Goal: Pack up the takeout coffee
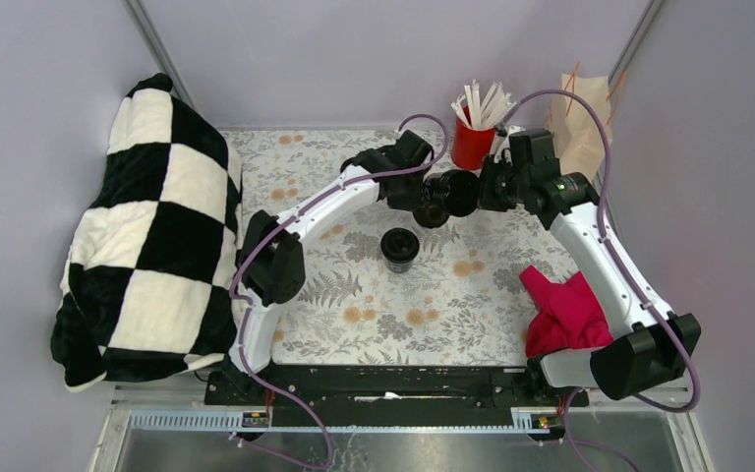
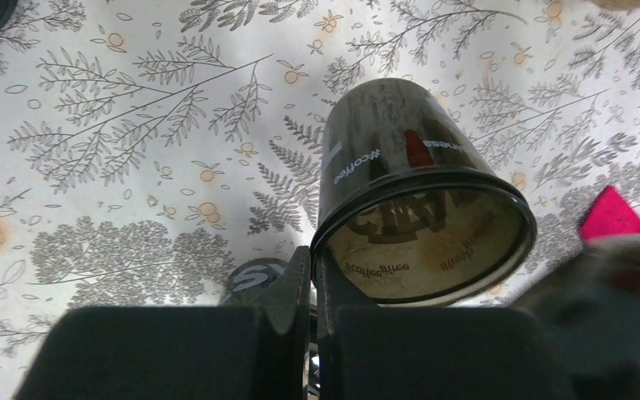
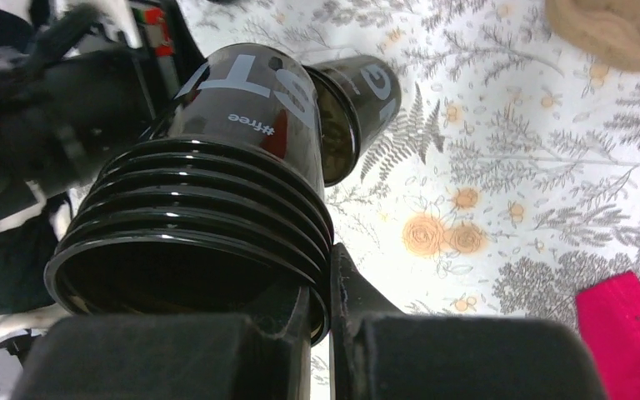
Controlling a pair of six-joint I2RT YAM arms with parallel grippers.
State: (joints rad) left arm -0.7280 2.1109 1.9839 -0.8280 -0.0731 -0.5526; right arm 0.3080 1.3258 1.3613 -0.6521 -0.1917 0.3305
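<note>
Floral table [image 1: 374,315]; left jaws pinch 1 cup [image 2: 400,179]; right jaws pinch stacked cups [image 3: 233,167].

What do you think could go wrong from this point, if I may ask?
1. The left gripper pinches only the rim of the single black cup, so the cup may slip or buckle.
2. The right gripper also holds the nested cup stack by its rim, so cups could slide apart and drop.
3. The red cup of sticks stands just behind both wrists and might be knocked over.
</note>
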